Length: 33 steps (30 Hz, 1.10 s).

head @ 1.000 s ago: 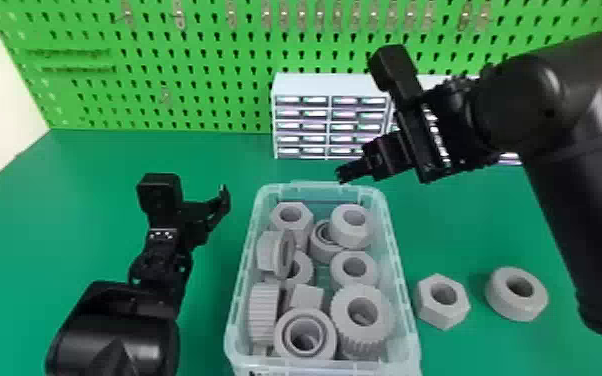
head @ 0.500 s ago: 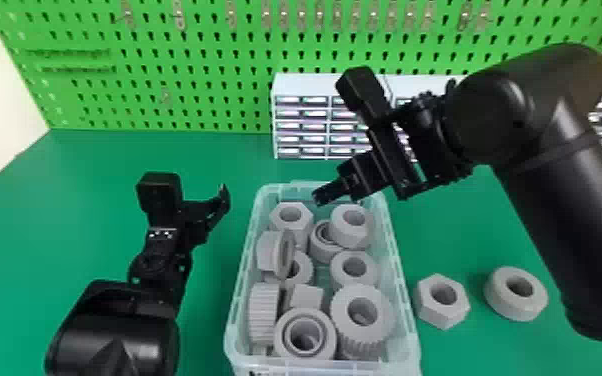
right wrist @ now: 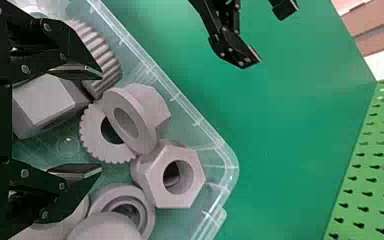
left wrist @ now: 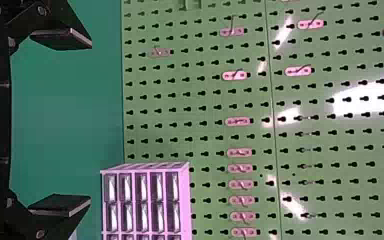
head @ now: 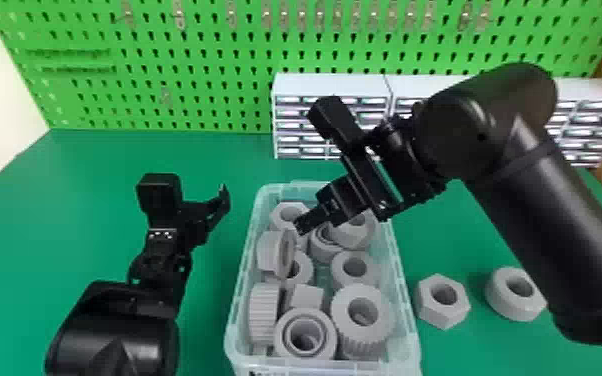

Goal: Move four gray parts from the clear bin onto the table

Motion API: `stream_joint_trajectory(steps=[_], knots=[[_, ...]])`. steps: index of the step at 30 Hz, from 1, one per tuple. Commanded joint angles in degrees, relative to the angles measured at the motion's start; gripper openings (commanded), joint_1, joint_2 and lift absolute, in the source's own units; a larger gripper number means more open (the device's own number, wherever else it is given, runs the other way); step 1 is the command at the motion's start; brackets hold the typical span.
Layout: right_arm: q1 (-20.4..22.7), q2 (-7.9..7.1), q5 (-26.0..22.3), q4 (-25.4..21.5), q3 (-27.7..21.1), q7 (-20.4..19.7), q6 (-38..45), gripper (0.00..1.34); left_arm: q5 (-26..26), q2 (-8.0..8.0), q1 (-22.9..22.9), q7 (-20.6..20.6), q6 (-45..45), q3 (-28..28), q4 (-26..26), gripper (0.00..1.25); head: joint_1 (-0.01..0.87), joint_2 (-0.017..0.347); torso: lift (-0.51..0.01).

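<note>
At lower center, gray parts (head: 340, 330) fill the clear bin (head: 240, 295) beneath the spread right end effector (head: 302, 227); lower right, 2 more parts (head: 425, 305) sit on the tabletop (head: 90, 215); lower left, the left end effector (head: 222, 197) is spread.

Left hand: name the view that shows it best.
The left wrist view: both fingers of the left hand come in there, with a wide gap between them. The head view gives its place, left of the clear bin, and one curved finger; the right wrist view catches part of it, farther off.
</note>
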Motion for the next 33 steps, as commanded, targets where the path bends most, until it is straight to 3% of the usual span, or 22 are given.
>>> stream_joint_trajectory(steps=[1, 24, 33], knots=[[-0.30, -0.07, -0.30, 0.21, 1.55, 0.00, 0.08, 0.75, 0.00, 0.00, 0.37, 0.00, -0.04, 0.26, 0.00, 1.07, 0.693, 0.072, -0.052], [-0.12, -0.87, -3.38, 1.62, 4.89, 0.00, 0.08, 0.75, -0.44, 0.09, 0.55, 0.00, -0.04, 1.84, -0.09, 1.07, 0.693, 0.072, -0.052], [0.49, -2.36, -3.64, 1.27, 5.24, 0.00, 0.08, 0.75, -0.61, 0.09, 0.20, 0.00, -0.04, 2.19, -0.09, 1.07, 0.693, 0.072, -0.052]])
